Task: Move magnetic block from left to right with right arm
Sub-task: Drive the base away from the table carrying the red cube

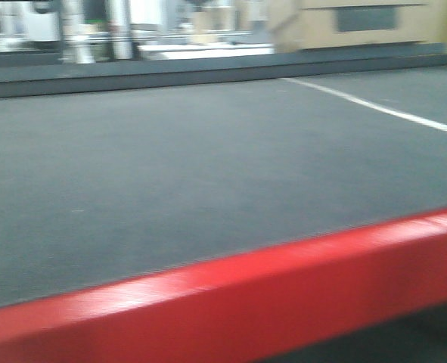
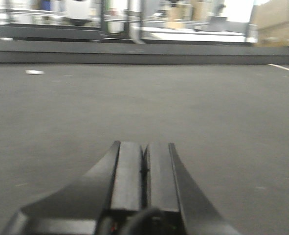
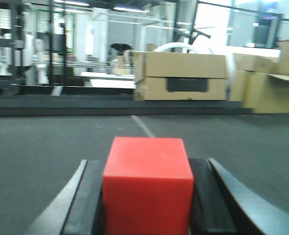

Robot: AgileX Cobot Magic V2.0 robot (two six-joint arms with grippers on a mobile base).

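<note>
Looking out from the right wrist, the camera catches the one thing neither other view has: the red cube [image 3: 147, 183], sitting squarely between the two dark fingers [image 3: 85, 198] of the right gripper [image 3: 147, 169], which is clamped on it from both sides. The cube fills the lower middle of that picture, with its top face and its front face both showing. It is a bright, even red, matte, with crisp edges and no markings. Whether it rests on the grey mat [image 3: 41, 147] or hangs above it cannot be told from here. Beyond it a thin white line [image 3: 144, 126] runs away across the mat toward stacked cardboard boxes [image 3: 183, 76] at the far side. The left wrist view shows the left gripper [image 2: 144, 152] with its fingers pressed together and nothing between them, low over the same grey surface; a small white scrap [image 2: 35, 72] lies far off to the left, and the end of a white line shows at the right edge. The front-facing view shows neither gripper. It gives only the broad mat, a white line crossing its far right corner, a cardboard box blurred in the background, and a long glossy red band [image 1: 231, 299] slanting across the bottom of the picture.
</note>
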